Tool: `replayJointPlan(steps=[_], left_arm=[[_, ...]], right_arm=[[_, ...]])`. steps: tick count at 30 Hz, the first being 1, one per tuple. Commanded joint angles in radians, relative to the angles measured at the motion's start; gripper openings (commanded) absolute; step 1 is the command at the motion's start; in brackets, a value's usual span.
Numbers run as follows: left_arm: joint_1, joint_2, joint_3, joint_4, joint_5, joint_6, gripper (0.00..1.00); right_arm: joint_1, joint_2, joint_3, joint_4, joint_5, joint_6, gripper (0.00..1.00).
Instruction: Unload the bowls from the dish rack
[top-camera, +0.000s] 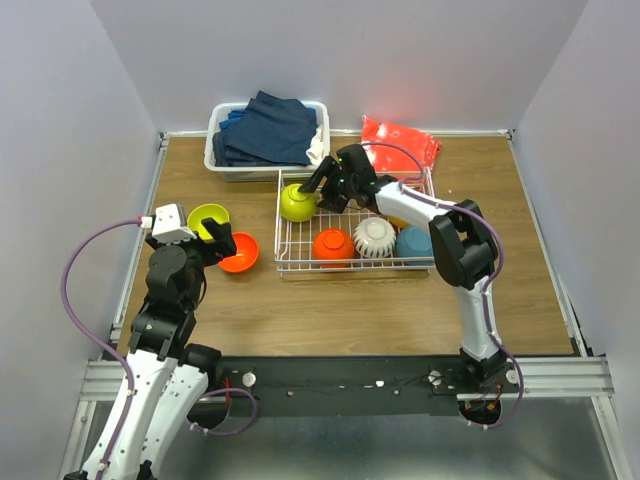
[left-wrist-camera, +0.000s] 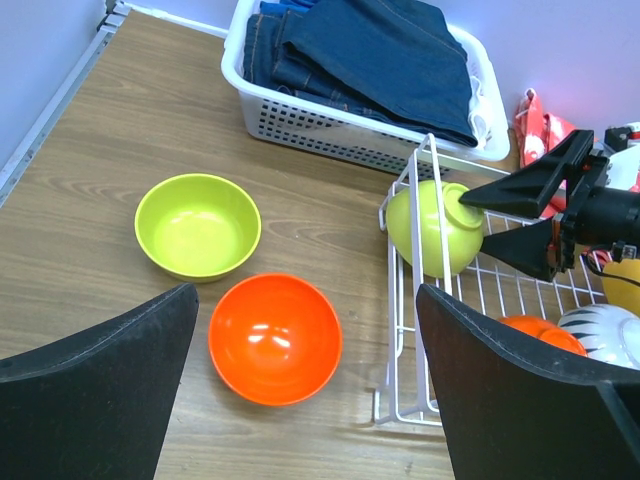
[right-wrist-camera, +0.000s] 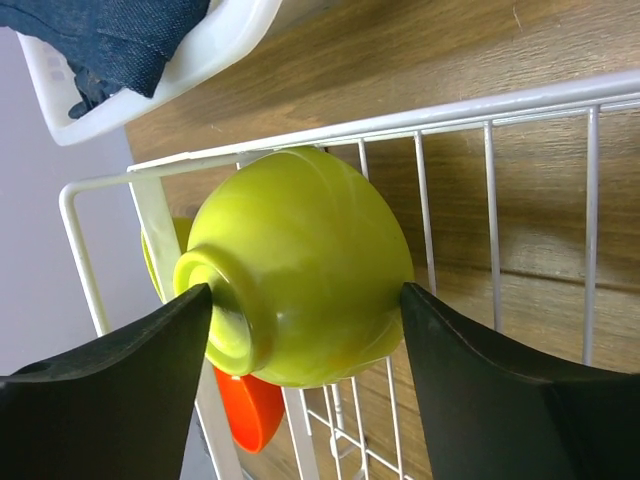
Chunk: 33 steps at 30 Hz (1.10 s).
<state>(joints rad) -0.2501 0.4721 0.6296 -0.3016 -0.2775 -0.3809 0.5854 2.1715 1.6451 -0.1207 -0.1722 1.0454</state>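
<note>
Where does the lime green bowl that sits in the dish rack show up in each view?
Top external: the lime green bowl is just left of centre, in the dish rack's far left corner.
Left wrist: the bowl is right of centre, tipped on its side.
Right wrist: the bowl is at the centre, flanked by the right claw.
Shared landmark: the white tub of blue clothes, near the top of each picture.

lime green bowl (right-wrist-camera: 300, 270): nothing printed is showing on it
dish rack (right-wrist-camera: 450, 115): no tag or brand is showing
red packet (top-camera: 400, 145): looking too blurry to read
white tub (left-wrist-camera: 340, 135): no label showing either
</note>
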Motion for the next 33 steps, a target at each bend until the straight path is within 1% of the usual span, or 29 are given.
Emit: replayJointPlan(steps=[1,2,3,4,5,8,9,10,11,13,16,17,18,20,21,22,25,26,28,29,30,31,32,33], left_arm=[[0.0,-0.006,-0.014,0.009,-0.017,0.017,0.99],[0.0,-0.006,-0.014,0.009,-0.02,0.017,0.99],[0.0,-0.004,-0.014,0.009,-0.02,0.019,0.99],[0.0,-0.006,-0.013,0.012,-0.02,0.019,0.99],[0.0,-0.004,-0.014,0.01,-0.02,0.02,0.99],[0.0,0.0,-0.014,0.013,-0.016,0.019,0.99],[0.0,0.0,-0.016,0.015,-0.015,0.019,0.99],[0.0,0.0,-0.015,0.013,-0.014,0.019,0.99],[0.0,0.002,-0.014,0.016,-0.009,0.019,0.99],[0.0,0.008,-0.015,0.018,-0.006,0.02,0.99],[0.0,0.025,-0.016,0.035,0.026,0.025,0.99],[0.0,0.045,-0.013,0.05,0.064,0.036,0.99],[0.0,0.059,-0.005,0.056,0.081,0.04,0.99],[0.0,0.094,0.013,0.061,0.118,0.051,0.99],[0.0,0.138,0.047,0.056,0.159,0.06,0.99],[-0.002,0.164,0.068,0.047,0.178,0.071,0.99],[-0.009,0.269,0.166,-0.007,0.225,0.109,0.99],[-0.017,0.298,0.194,-0.039,0.228,0.118,0.99],[-0.053,0.381,0.278,-0.073,0.219,0.144,0.99],[-0.072,0.41,0.31,-0.109,0.213,0.157,0.99],[-0.09,0.474,0.374,-0.132,0.204,0.171,0.99],[-0.109,0.506,0.409,-0.154,0.172,0.207,0.99],[-0.157,0.54,0.441,-0.204,0.155,0.23,0.99],[-0.179,0.612,0.511,-0.229,0.135,0.25,0.99]], right_arm=[[0.002,-0.007,-0.028,-0.154,0.062,-0.073,0.69],[0.002,-0.012,-0.025,-0.158,0.065,-0.079,0.65],[0.001,-0.019,-0.024,-0.163,0.066,-0.094,0.63],[0.002,-0.022,-0.021,-0.171,0.066,-0.1,0.56],[0.002,-0.025,-0.019,-0.174,0.071,-0.108,0.54],[0.002,-0.036,-0.016,-0.188,0.085,-0.137,0.44],[0.002,-0.038,-0.015,-0.189,0.088,-0.151,0.43],[0.002,-0.041,-0.013,-0.198,0.091,-0.157,0.36],[0.002,-0.042,-0.013,-0.203,0.091,-0.16,0.35],[0.002,-0.052,-0.016,-0.204,0.091,-0.176,0.29],[0.002,-0.064,-0.024,-0.198,0.096,-0.205,0.29],[0.002,-0.073,-0.025,-0.195,0.097,-0.214,0.29],[0.002,-0.079,-0.025,-0.191,0.094,-0.235,0.3],[0.002,-0.101,-0.027,-0.171,0.079,-0.258,0.38],[0.002,-0.11,-0.025,-0.165,0.074,-0.284,0.41],[0.002,-0.124,-0.027,-0.154,0.07,-0.298,0.49],[0.001,-0.186,-0.047,-0.143,0.072,-0.355,0.6],[0.002,-0.206,-0.059,-0.142,0.098,-0.373,0.61],[0.002,-0.285,-0.094,-0.14,0.137,-0.424,0.67],[0.002,-0.317,-0.141,-0.134,0.175,-0.438,0.69],[0.001,-0.346,-0.175,-0.126,0.216,-0.45,0.7],[0.001,-0.41,-0.206,-0.11,0.243,-0.475,0.74],[0.001,-0.438,-0.235,-0.1,0.29,-0.482,0.76],[0.001,-0.465,-0.301,-0.09,0.315,-0.492,0.76]])
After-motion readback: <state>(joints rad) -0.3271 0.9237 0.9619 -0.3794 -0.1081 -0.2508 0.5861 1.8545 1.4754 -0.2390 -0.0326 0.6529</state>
